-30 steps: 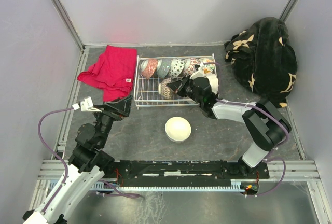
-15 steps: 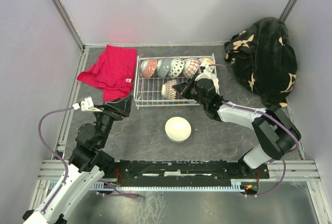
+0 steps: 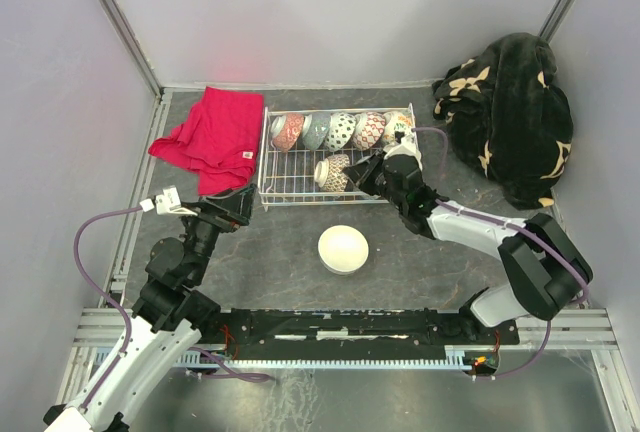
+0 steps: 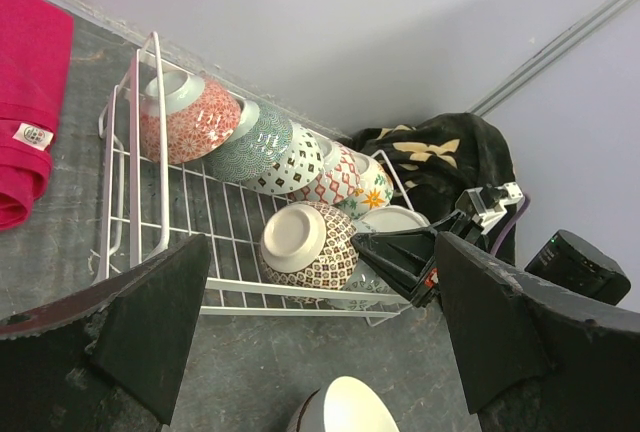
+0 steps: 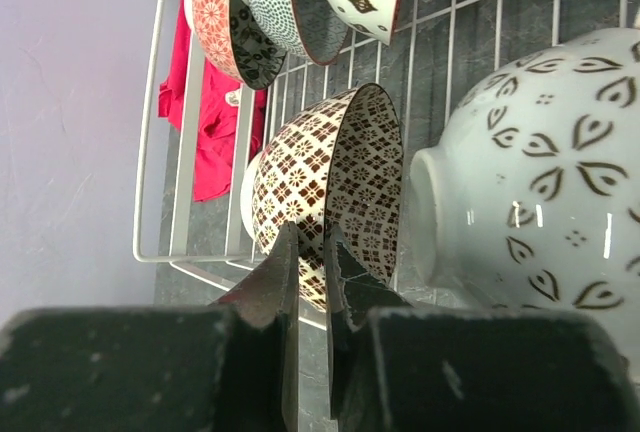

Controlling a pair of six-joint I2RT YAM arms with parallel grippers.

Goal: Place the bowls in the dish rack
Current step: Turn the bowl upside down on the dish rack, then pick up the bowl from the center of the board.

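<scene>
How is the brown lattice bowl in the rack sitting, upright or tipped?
Tipped on its side: the brown lattice bowl rests on edge in the dish rack, mouth sideways.

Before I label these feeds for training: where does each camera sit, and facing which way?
Top external: above, behind the robot, looking down at the dish rack; left arm, right arm show.
Left wrist: on the left arm, facing across the rack; open fingers frame it.
Right wrist: low beside the rack, facing the brown lattice bowl; fingers almost shut.
All share that bowl.

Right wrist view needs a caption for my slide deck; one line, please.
Nearly shut right gripper pointing at a brown-lattice bowl tipped on its side in the dish rack.
</scene>
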